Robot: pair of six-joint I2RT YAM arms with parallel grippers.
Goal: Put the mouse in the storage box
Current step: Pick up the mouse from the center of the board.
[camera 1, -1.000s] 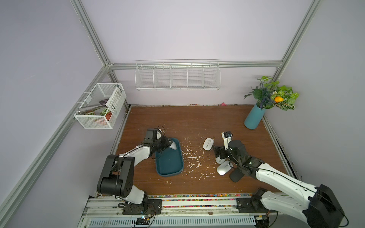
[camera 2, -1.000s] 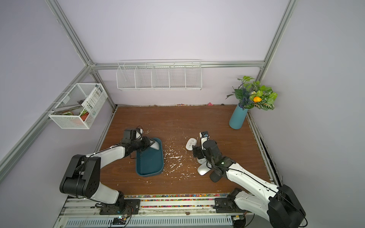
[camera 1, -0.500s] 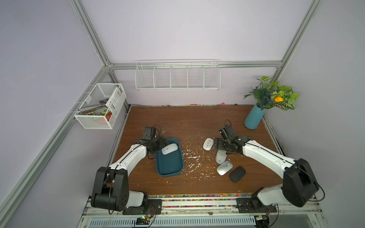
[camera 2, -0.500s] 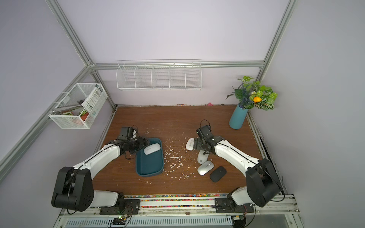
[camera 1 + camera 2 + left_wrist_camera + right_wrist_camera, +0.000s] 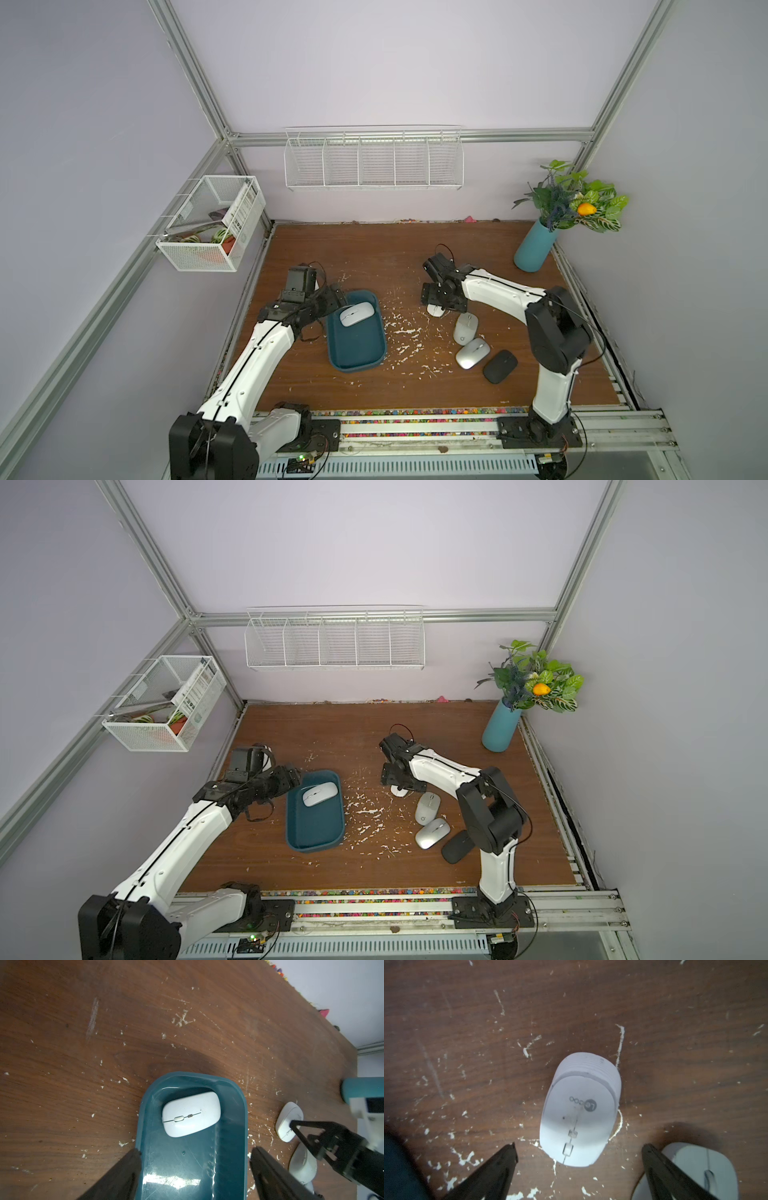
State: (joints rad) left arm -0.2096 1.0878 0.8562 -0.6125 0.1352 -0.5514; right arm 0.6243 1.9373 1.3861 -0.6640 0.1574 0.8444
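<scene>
1. Black mouse (image 5: 500, 366): flat dark oval on the wooden table (image 5: 374, 257), nearest the front rail.
2. Silver mouse (image 5: 472, 353): just beside the black one.
3. Storage box (image 5: 357, 353): dark teal and shallow, with rounded corners, a raised rim and a glossy scuffed floor. White flecks are strewn on the wood to its right.
4. Pale grey mouse (image 5: 465, 328): behind the silver one.
5. Mouse (image 5: 356, 313): white, low and flat, a rounded rectangle. A thin centre seam carries a grey scroll wheel and a small button. It lies crosswise inside the box at the far end, with nothing touching it.
6. Left gripper (image 5: 195, 1149): jaws spread wide, grasping nothing. It sits at the box's far left corner, and in the wrist view its black fingers (image 5: 122, 1176) flank the box.
7. Logo mouse (image 5: 579, 1113): white and domed, ribbed at one end, with a dark round logo. It lies on the table right of the box.
8. Right gripper (image 5: 578, 1145): over the logo mouse, jaws wide apart, gripping nothing.
9. Vase (image 5: 533, 246): lighter teal, holding greenery, in the far right corner.
10. Wire basket (image 5: 374, 166): white, on the back wall.
</scene>
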